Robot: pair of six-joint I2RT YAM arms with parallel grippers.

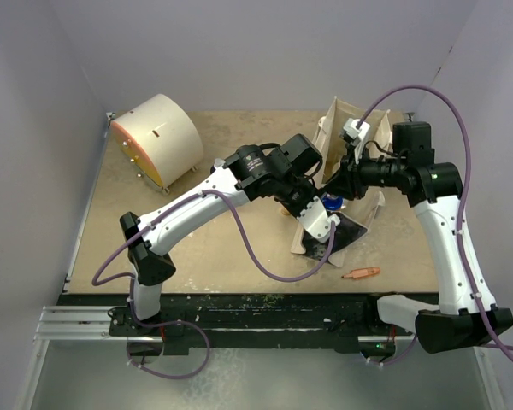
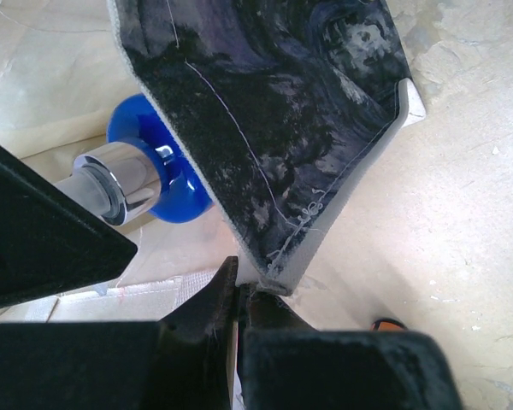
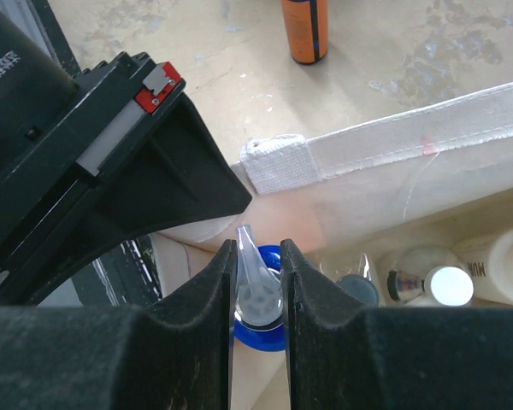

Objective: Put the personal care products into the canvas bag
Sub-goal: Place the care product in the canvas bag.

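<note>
Left gripper (image 2: 242,286): black fingers pinched fully together on the hem of the dark printed panel (image 2: 265,102) of the beige canvas bag (image 3: 393,149), holding that side of the mouth open
Right gripper (image 3: 256,256): jaws closed partway onto a small blue bottle with a clear top and a shiny silver neck (image 2: 175,184), gripped at its upper end and hanging just inside the bag's mouth
Already in the bag: a cream-white bottle (image 3: 500,265), a silver bottle with a white cap (image 3: 432,284) and a dark cap (image 3: 357,290) lie close together on the bag's floor
Step in hand: dropping the held bottle into the bag; it looks best to hold the hem taut and apart, bring the bottle well below the rim and over bare canvas beside the others, then open the jaws only enough to let it slip straight down
Hard to make out: the dark cap's bottle is hidden; an orange cylinder (image 3: 306,30) outside the bag is cut off, so bottle or stick cannot be told
</note>
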